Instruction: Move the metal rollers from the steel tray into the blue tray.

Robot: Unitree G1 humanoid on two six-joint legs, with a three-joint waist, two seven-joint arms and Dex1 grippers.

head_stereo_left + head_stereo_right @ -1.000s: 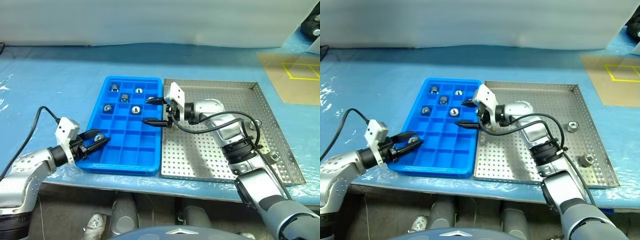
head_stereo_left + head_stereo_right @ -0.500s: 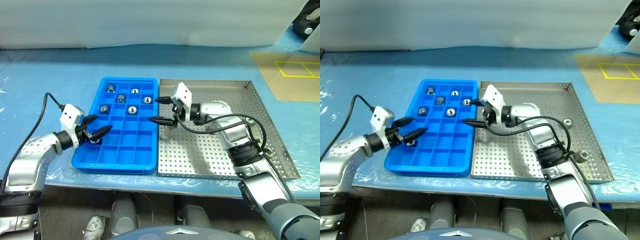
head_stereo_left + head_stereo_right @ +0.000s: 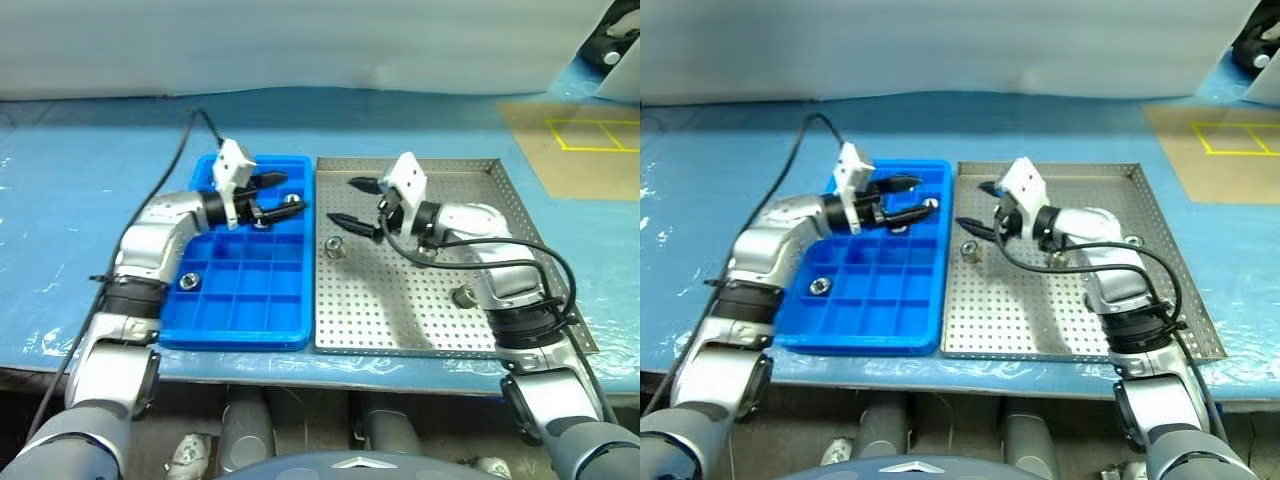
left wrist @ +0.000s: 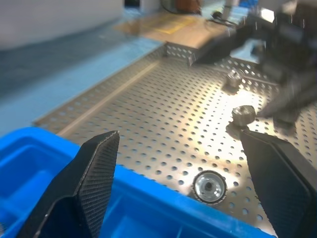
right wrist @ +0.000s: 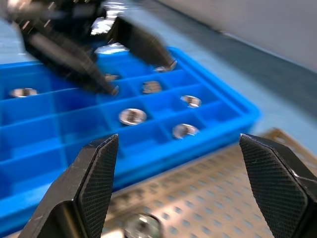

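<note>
Roller [image 3: 335, 247] between both empty pincers.

I see a blue plastic sheet [image 3: 80, 170] covering the table, wrinkled and glossy near its front edge. At the far right lies a brown cardboard panel [image 3: 575, 150] marked with yellow tape lines [image 3: 590, 135]. A pale wall [image 3: 300, 45] runs behind the table.
</note>
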